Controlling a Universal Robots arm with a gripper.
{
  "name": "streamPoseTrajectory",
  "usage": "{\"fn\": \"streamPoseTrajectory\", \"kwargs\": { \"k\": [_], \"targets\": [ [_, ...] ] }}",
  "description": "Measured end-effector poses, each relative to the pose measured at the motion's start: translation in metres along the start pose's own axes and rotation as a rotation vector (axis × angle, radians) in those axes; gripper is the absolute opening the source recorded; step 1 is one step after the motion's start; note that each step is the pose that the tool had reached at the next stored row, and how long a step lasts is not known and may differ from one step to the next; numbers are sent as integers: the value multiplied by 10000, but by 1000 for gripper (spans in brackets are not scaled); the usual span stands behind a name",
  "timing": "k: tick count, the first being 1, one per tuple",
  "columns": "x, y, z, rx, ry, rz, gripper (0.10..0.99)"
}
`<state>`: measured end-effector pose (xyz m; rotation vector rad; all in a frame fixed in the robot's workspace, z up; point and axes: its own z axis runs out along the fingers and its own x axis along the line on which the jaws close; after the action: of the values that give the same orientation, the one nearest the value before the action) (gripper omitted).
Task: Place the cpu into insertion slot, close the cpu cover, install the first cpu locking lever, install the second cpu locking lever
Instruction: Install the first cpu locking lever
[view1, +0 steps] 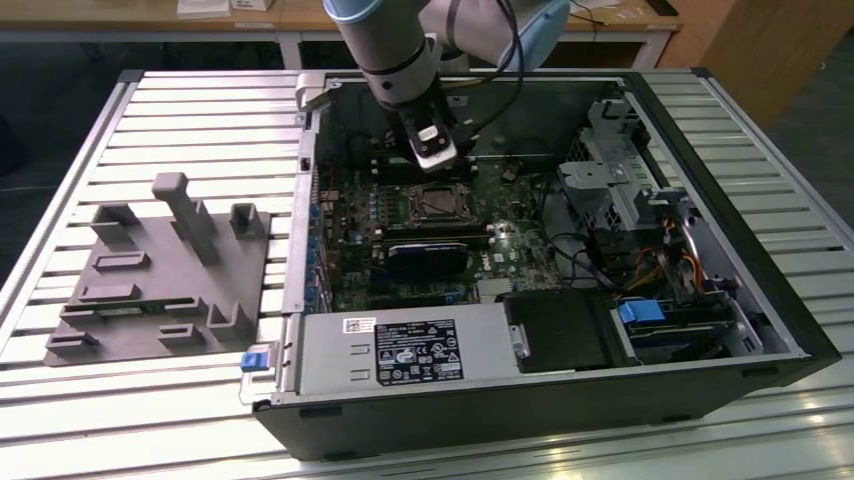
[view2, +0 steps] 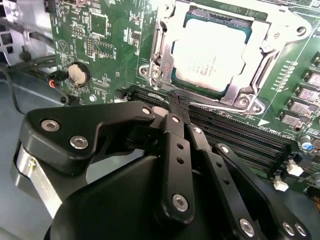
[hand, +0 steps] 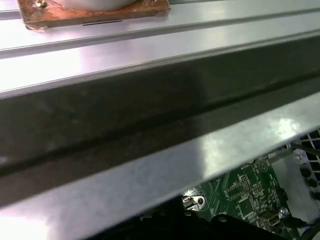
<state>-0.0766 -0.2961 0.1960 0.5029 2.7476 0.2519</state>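
Observation:
The cpu (view2: 210, 47) lies flat in the insertion slot (view1: 434, 204) on the green board, inside the open computer case. The cpu cover (view2: 241, 91), a silver frame, is folded down around the chip. A thin metal locking lever (view2: 225, 106) runs along the socket edge nearest the gripper. My gripper (view2: 176, 100) is shut, its black fingers (view2: 172, 150) meeting in a point just beside that lever rod. I cannot tell whether the tips touch it. In the exterior view the gripper (view1: 438, 160) hangs just behind the socket.
Black memory slots (view2: 235, 130) run beside the socket, and a coin battery (view2: 78, 74) sits on the board. The case wall (hand: 150, 115) is close to the wrist. A drive cage (view1: 607, 190), a power supply (view1: 380, 350) and a grey fixture (view1: 160, 270) lie around.

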Motion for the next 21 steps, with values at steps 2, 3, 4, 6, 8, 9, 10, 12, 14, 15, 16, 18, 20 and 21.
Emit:
{"fn": "streamPoseTrajectory", "kwargs": {
  "k": [2,3,4,6,8,9,10,12,14,15,16,18,20,21],
  "targets": [
    [7,11,7,24,-20,81,102],
    [10,17,10,32,-28,109,102],
    [12,20,12,41,-35,137,102],
    [15,24,16,58,-49,194,102],
    [17,24,20,80,-66,261,102],
    [18,25,23,90,-74,295,102],
    [19,25,25,99,-81,323,102],
    [23,30,30,112,-90,363,102],
    [28,41,33,119,-94,376,102],
    [30,45,34,119,-95,379,102],
    [31,46,36,118,-96,382,102],
    [32,46,40,124,-100,399,102],
    [34,45,46,135,-107,422,102],
    [35,44,50,139,-111,432,102]
  ]
}}
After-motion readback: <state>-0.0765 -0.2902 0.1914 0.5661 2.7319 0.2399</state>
